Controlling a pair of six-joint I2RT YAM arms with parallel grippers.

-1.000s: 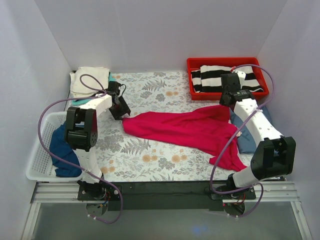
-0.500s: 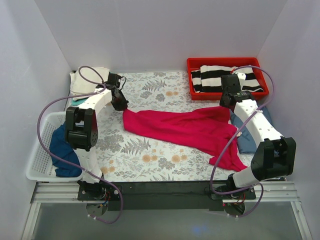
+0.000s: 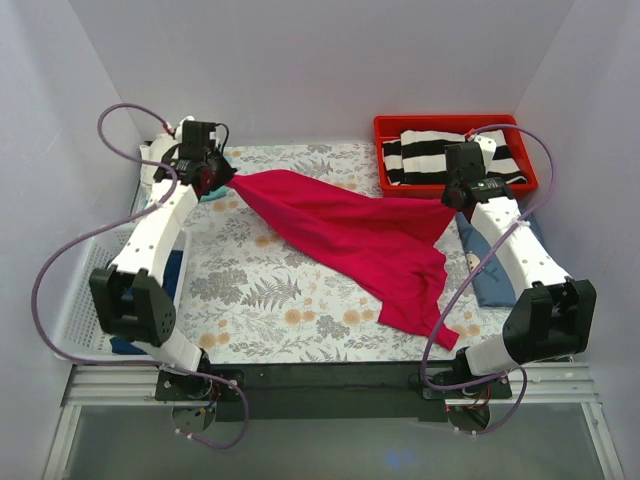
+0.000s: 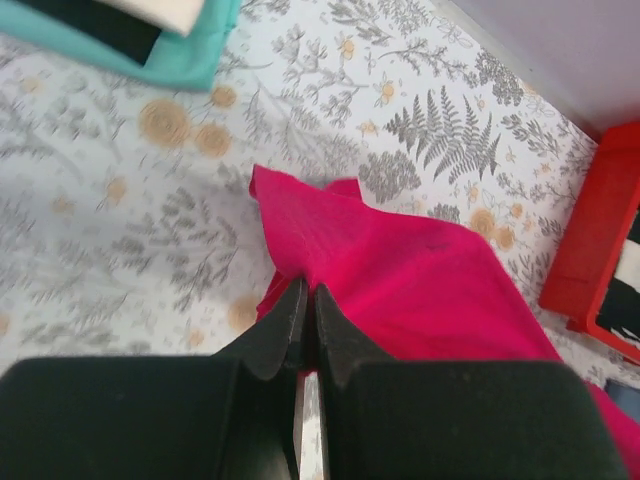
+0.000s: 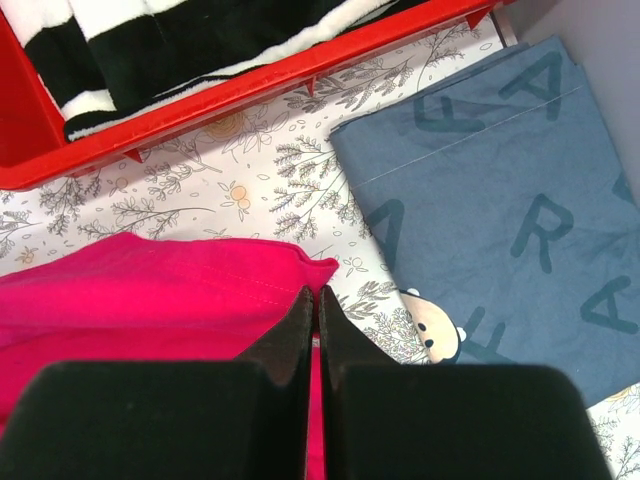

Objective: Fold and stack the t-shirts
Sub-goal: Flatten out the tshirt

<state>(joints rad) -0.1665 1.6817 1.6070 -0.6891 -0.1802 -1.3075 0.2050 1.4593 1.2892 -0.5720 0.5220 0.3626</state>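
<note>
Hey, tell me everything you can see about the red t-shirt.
The red t-shirt is soft, plain crimson cloth, unfolded and wrinkled. It spans the floral tablecloth: the left end effector is shut on one edge at far left, the right end effector on a stitched hem corner near the red tray. The rest trails in slack folds toward the near right.

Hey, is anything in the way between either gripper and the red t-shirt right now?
Nothing visible stands in the way. The left gripper and the right gripper each have their jaws closed on an edge of the red t-shirt, which stretches between them.
</note>
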